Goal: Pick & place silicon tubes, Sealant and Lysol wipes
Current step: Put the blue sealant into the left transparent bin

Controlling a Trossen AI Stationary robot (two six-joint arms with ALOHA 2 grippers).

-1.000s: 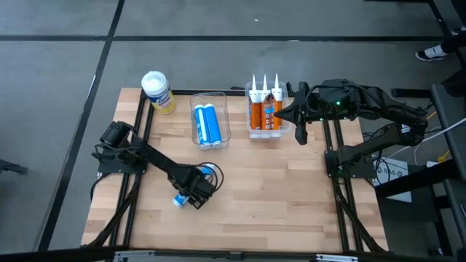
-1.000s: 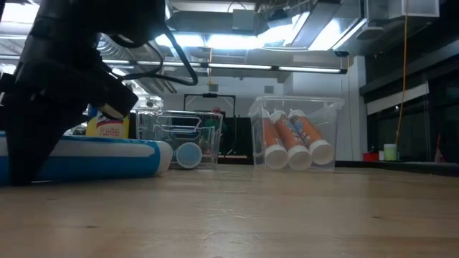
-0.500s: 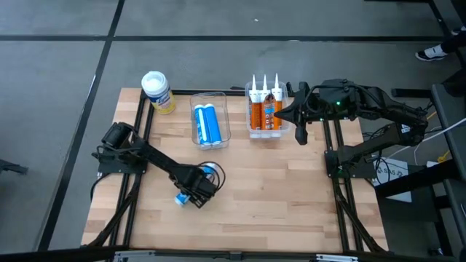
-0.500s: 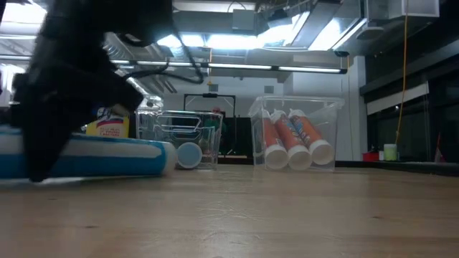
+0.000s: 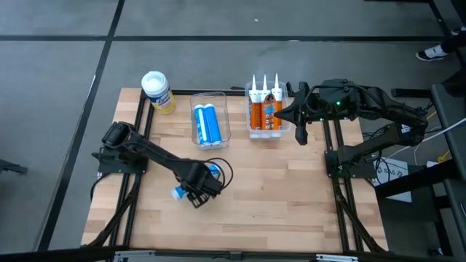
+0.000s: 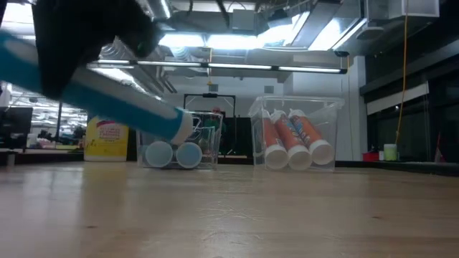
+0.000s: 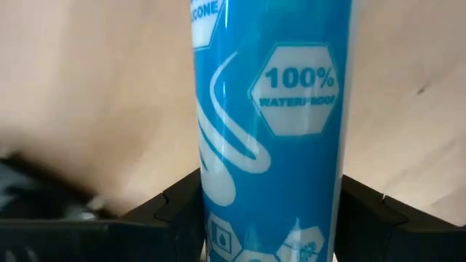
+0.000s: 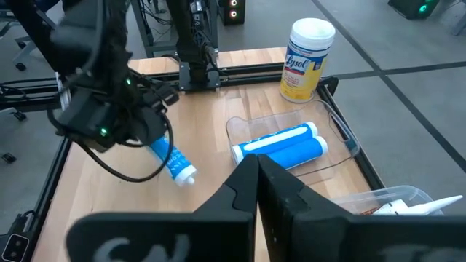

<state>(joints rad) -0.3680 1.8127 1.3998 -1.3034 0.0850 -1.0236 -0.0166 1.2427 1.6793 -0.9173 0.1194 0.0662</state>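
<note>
My left gripper [image 5: 198, 183] is shut on a blue silicone tube [image 5: 212, 172] above the middle of the table; the tube also shows in the low view [image 6: 107, 107] and the right wrist view [image 8: 164, 156]. The yellow Lysol wipes canister [image 5: 156, 91] stands upright on its base at the far left. A clear bin [image 5: 220, 102] holds two blue tubes lying flat. Another clear bin [image 5: 253, 134] holds three orange sealant tubes. My right gripper [image 5: 300, 131] is shut and empty, just right of the sealant bin. My left gripper pinches the blue tube's body [image 7: 269, 182] between its two fingers [image 7: 171, 215], which lie across the tube on its two sides. The fingers come from above. The tube is lifted clear of the table and tilted, its white end [image 6: 181, 126] lower.
Black frame rails [image 5: 145, 120] run along the table's left and right sides. Bare wood [image 5: 277, 196] lies across the near half of the table. The two bins and the canister line the far edge.
My left gripper has gone up and a little toward the far right with the blue tube. The tube lay on the table and is now lifted clear and tipped, its white end lower.
</note>
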